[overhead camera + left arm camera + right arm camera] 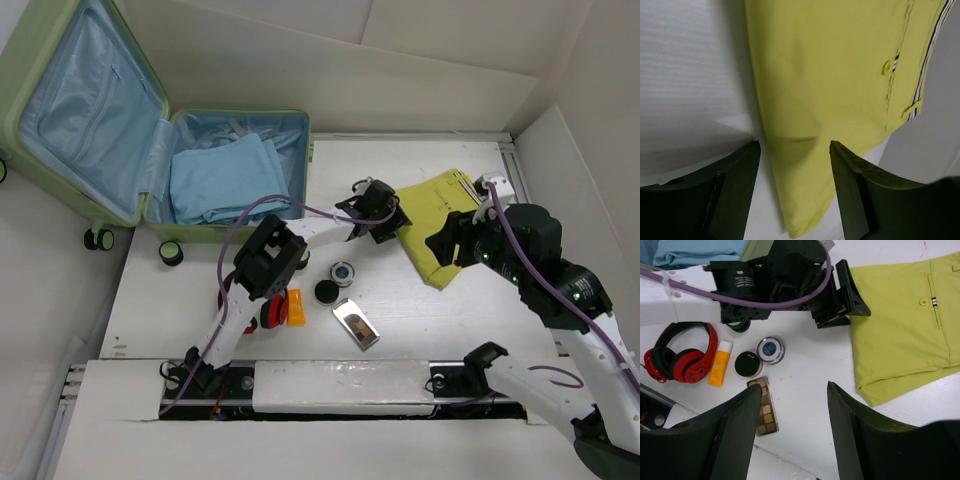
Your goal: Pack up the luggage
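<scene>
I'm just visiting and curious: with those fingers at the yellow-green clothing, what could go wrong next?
The left fingers straddle only the edge of the folded yellow-green garment, so they might pinch one layer and it could unfold when lifted. Carried low toward the suitcase, it could sweep the small jars and makeup palette nearby.

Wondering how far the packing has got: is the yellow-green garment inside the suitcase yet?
No, the yellow-green garment lies flat on the white table, outside the open suitcase and to its right.
</scene>
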You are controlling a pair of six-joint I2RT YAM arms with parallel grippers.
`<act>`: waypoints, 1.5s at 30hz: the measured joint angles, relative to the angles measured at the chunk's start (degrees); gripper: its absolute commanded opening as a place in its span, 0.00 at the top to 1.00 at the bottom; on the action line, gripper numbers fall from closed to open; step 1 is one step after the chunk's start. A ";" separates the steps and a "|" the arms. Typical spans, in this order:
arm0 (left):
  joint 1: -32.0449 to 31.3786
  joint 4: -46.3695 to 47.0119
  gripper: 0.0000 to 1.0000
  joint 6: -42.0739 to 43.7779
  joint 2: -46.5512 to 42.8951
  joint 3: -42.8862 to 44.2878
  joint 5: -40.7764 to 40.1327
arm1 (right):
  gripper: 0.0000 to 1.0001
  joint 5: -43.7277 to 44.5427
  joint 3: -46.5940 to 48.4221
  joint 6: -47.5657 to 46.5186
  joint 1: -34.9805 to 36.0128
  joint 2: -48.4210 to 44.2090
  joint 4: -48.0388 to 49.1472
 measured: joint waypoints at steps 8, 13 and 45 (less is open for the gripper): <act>-1.42 -0.92 0.55 -4.66 6.86 10.23 -2.97 | 0.39 0.55 0.00 0.02 0.00 -0.33 -0.13; -2.03 -1.25 1.00 -5.95 8.70 11.54 -3.41 | 0.39 0.68 0.15 0.02 0.00 -0.20 -0.35; 55.56 -15.08 1.00 26.62 -21.35 4.44 13.64 | 0.39 1.31 2.45 -0.52 0.00 4.74 0.66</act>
